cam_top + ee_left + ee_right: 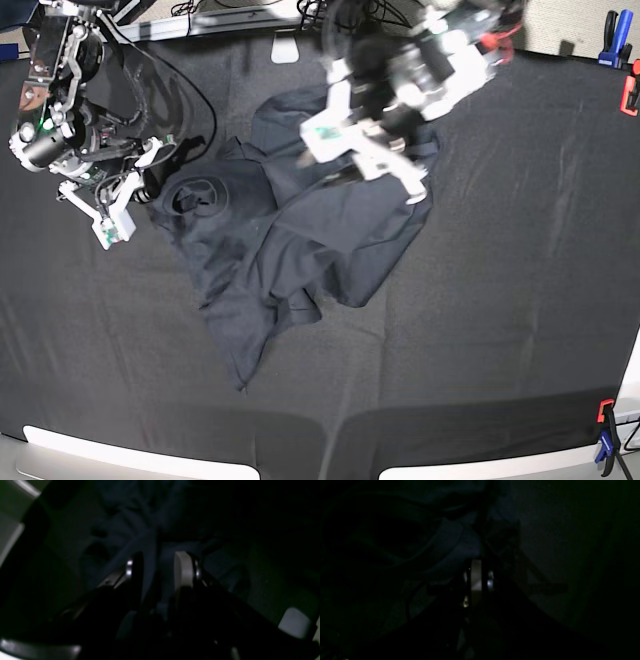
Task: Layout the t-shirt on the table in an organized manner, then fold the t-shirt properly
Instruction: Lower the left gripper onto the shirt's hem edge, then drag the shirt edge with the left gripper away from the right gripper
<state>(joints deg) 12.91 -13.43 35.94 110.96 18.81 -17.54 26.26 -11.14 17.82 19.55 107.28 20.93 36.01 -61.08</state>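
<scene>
Left wrist view: the left end effector [158, 566] has its two fingers spread apart, one dark and one pale-padded, with rumpled folds of the t-shirt [140, 527] lying beyond and between them; whether cloth touches either finger cannot be told in the dim light. Right wrist view: the right end effector [477, 576] shows its fingers pressed together, a pale pad edge between them, and creased fabric of the t-shirt [450, 537] just ahead; whether any cloth is pinched cannot be told. Base view: the t-shirt [290, 240] lies crumpled and unfolded near the middle of the worktop [500, 330], one corner trailing toward the near edge. The left end effector [412, 185] sits over the garment's far right part, blurred. The right end effector [110, 230] hangs beside the garment's left edge.
</scene>
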